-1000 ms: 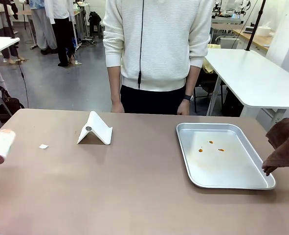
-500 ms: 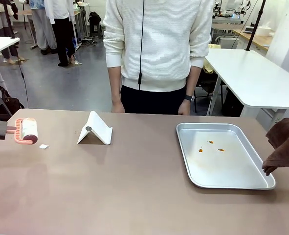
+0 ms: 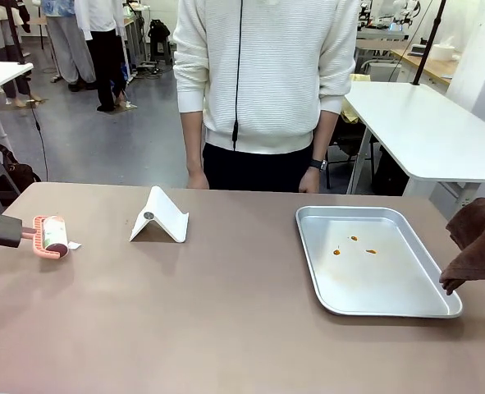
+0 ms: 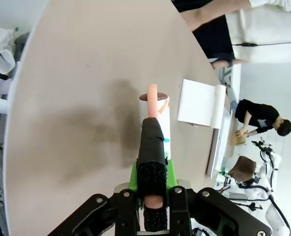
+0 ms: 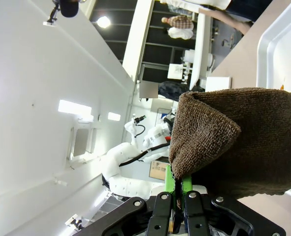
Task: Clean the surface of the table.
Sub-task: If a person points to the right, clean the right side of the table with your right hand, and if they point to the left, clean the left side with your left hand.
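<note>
From the front, the left fingers (image 3: 11,231) pinch a lint roller (image 3: 52,235), its drum above the tan surface (image 3: 226,320) just ahead of them, beside a paper scrap (image 3: 74,245). A fast push might flick the scrap away. Far off to their side, a metal tray (image 3: 373,291) holds a few orange specks (image 3: 353,245). The left wrist view shows the handle gripped straight. In the right wrist view, the right fingers (image 5: 177,191) clamp a brown cloth (image 5: 239,142), and its loose fold could snag the tray.
</note>
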`<state>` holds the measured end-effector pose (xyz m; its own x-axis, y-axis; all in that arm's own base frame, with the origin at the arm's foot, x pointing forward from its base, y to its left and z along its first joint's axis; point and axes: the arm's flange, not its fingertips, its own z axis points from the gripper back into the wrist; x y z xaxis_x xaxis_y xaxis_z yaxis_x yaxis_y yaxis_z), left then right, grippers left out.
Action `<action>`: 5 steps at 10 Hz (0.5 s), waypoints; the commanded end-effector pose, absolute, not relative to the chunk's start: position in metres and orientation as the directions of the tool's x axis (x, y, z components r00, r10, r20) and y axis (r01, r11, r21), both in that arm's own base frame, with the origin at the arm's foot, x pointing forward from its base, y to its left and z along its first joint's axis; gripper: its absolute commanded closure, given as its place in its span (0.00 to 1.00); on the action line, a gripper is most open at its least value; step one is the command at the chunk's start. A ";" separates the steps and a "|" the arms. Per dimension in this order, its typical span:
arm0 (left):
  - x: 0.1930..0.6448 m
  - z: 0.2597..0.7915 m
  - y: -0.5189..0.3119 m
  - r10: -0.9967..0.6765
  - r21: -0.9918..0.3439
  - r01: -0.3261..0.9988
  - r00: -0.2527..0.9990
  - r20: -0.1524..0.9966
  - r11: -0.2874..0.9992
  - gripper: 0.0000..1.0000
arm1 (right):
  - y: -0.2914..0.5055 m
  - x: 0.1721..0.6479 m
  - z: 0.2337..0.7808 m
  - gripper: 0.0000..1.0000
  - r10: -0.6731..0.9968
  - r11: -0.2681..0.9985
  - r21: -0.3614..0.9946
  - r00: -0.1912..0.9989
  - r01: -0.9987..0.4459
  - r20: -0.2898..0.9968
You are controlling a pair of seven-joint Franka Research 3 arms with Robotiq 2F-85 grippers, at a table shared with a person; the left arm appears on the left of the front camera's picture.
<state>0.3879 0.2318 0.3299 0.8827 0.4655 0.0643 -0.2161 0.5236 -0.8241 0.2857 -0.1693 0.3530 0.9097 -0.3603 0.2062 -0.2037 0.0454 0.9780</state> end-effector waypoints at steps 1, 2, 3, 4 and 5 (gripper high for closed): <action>0.396 0.330 0.233 0.520 -0.816 -0.262 0.852 0.055 0.516 0.78 | -0.170 0.284 0.361 1.00 -0.356 0.040 0.982 0.916 -0.185 0.187; 0.398 0.326 0.233 0.515 -0.806 -0.281 0.856 0.034 0.520 0.78 | -0.170 0.284 0.361 1.00 -0.356 0.040 0.982 0.916 -0.185 0.187; 0.399 0.322 0.233 0.511 -0.796 -0.292 0.859 0.025 0.530 0.78 | -0.170 0.284 0.361 1.00 -0.356 0.040 0.982 0.916 -0.185 0.187; 0.401 0.319 0.231 0.509 -0.789 -0.295 0.860 0.026 0.539 0.78 | -0.170 0.284 0.361 1.00 -0.356 0.040 0.982 0.916 -0.185 0.187; 0.403 0.317 0.229 0.508 -0.782 -0.299 0.861 0.026 0.547 0.78 | -0.170 0.284 0.361 1.00 -0.356 0.040 0.982 0.916 -0.185 0.187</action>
<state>0.3965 0.2322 0.3229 0.8685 0.4943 0.0374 -0.2673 0.5304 -0.8045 0.2857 -0.1693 0.3530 0.9097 -0.3604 0.2062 -0.2037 0.0454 0.9780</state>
